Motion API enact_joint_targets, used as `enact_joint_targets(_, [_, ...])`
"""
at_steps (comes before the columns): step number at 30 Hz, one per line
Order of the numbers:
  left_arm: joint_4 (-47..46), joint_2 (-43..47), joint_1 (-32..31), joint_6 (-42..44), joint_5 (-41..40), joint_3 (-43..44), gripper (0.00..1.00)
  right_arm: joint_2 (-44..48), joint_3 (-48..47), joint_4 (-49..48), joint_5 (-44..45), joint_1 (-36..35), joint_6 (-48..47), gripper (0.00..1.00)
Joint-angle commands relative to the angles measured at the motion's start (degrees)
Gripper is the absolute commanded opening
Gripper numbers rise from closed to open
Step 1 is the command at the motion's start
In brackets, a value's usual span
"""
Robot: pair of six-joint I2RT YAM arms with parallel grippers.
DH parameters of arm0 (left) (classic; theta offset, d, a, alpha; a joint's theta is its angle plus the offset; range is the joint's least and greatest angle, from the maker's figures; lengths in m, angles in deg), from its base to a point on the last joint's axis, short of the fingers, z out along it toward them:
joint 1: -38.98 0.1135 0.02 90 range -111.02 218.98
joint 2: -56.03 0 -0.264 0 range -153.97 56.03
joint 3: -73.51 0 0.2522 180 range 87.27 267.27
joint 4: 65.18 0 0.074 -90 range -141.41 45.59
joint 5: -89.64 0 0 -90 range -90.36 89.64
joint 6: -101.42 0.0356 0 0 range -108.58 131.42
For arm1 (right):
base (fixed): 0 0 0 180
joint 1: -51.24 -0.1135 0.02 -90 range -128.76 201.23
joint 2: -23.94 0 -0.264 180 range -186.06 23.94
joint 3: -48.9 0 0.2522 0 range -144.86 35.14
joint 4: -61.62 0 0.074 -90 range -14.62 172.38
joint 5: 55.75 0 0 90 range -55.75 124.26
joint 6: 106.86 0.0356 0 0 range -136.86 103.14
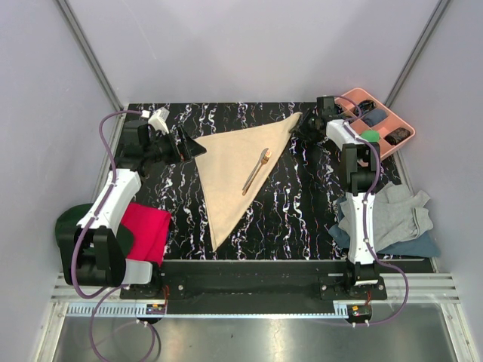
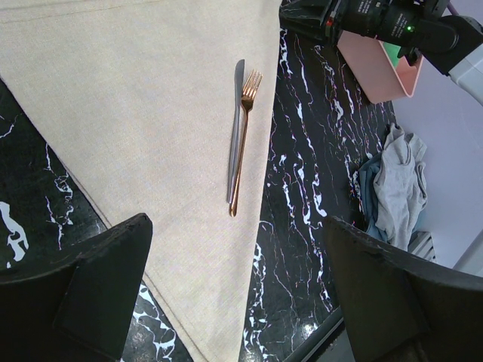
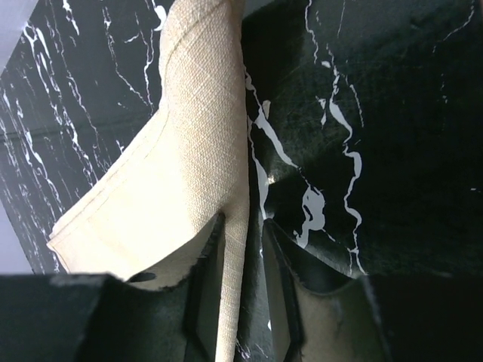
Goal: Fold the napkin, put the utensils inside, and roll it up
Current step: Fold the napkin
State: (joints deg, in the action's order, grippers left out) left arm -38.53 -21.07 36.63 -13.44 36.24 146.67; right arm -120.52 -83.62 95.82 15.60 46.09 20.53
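Bases of both my arms sit along the bottom edge of the overhead view. Just above them, at lower left, a red cloth (image 1: 147, 226) lies beside my left arm. At lower right, a heap of grey and blue cloths (image 1: 392, 219) lies beside my right arm.

Further in, the napkin (image 1: 234, 162) lies mid-frame on the black marbled table (image 1: 302, 204). It is folded into a triangle, with its long point towards the bottom of the frame and its other two corners at centre left and upper right. The utensils (image 1: 256, 172) lie on its right half, near the right-hand edge. They are a grey knife and a copper-coloured fork, side by side and touching, with their working ends towards the upper right.

My left gripper (image 1: 192, 149) is at the napkin's left corner. In my left wrist view its fingers (image 2: 98, 286) are spread wide at the bottom of the frame. The cloth lies flat below and between them, and nothing is held.

My right gripper (image 1: 300, 127) is at the upper-right corner. In my right wrist view its fingers (image 3: 204, 294) are slightly apart at the napkin's edge. The cloth rises from the table in a curled fold ahead of them.

Farthest off, at upper right, a pink tray (image 1: 381, 121) holding dark items sits just beyond my right gripper.
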Motion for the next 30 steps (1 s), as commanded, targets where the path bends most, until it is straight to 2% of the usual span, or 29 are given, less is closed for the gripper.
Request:
enact_joint_targets(1, [-1.6, 0.3, -0.2, 1.1, -0.7, -0.2, 0.97, 3.7, 4.2, 0.0, 0.1, -0.4, 0.0, 0.38])
enact_joint_targets(7, [-1.6, 0.2, -0.2, 0.9, -0.5, -0.1, 0.97, 7.8, 9.7, -2.8, 0.3, -0.4, 0.8, 0.45])
enact_joint_targets(15, [-1.7, 0.3, -0.2, 0.9, -0.4, -0.2, 0.97, 6.6, 10.6, -3.7, -1.6, -0.4, 1.7, 0.46])
enact_joint_targets(30, [-1.6, 0.1, -0.3, 0.9, -0.3, 0.0, 0.97, 3.3, 8.8, -1.2, -1.4, -0.5, -0.2, 0.37])
